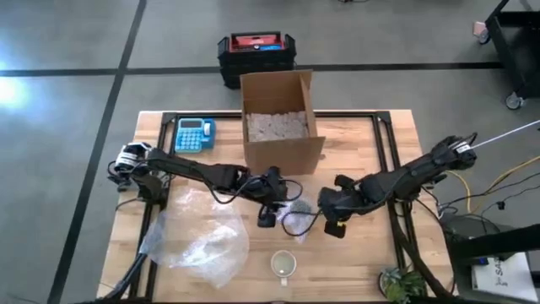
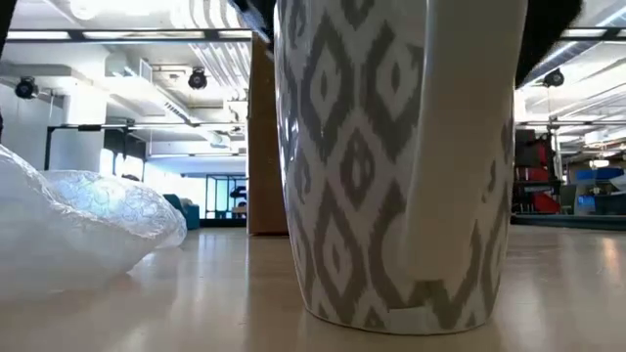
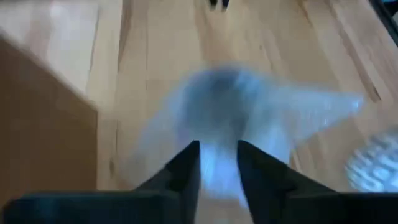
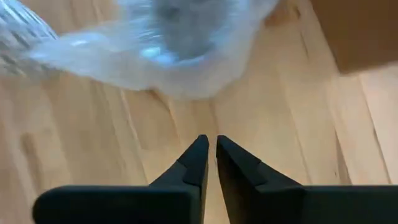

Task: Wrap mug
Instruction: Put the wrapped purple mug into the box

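You are looking at a large sheet of bubble wrap (image 1: 196,238) lying on the left part of the table (image 1: 363,143). Right of it, your left gripper (image 1: 272,205) is open and empty, just short of a smaller piece of wrap (image 1: 297,209) at mid-table, in front of the cardboard box (image 1: 279,120). The patterned mug (image 1: 283,264) is standing upright near the front edge, apart from both grippers. Further right, your right gripper (image 1: 332,216) is hovering with its fingers nearly touching, holding nothing.
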Tool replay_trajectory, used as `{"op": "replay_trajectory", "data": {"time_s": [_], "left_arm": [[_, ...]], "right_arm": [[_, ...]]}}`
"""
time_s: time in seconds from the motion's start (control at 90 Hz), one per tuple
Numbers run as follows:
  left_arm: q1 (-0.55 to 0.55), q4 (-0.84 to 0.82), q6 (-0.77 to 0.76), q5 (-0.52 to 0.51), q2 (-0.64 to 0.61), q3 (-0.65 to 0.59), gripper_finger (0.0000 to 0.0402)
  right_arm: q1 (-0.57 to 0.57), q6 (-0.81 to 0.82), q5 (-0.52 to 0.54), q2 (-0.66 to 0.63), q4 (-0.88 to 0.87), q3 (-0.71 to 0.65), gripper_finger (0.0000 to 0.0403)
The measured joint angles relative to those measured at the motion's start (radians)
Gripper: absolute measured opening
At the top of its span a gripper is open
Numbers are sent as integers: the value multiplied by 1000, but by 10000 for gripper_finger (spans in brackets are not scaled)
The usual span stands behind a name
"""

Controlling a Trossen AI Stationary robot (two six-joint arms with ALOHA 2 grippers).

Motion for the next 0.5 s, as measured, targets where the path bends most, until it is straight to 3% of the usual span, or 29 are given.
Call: {"op": "replay_trajectory", "data": {"time_s": [0.1,0.211,0.5], "left_arm": [[-26,-97,-89,1,-1,-17,170],[-62,-45,-110,2,-3,-95,203],[-81,556,-115,-47,6,-367,224]], "right_arm": [[41,51,27,0,73,-81,64],[84,80,59,0,184,-154,99],[153,124,179,0,460,-284,163]]}}
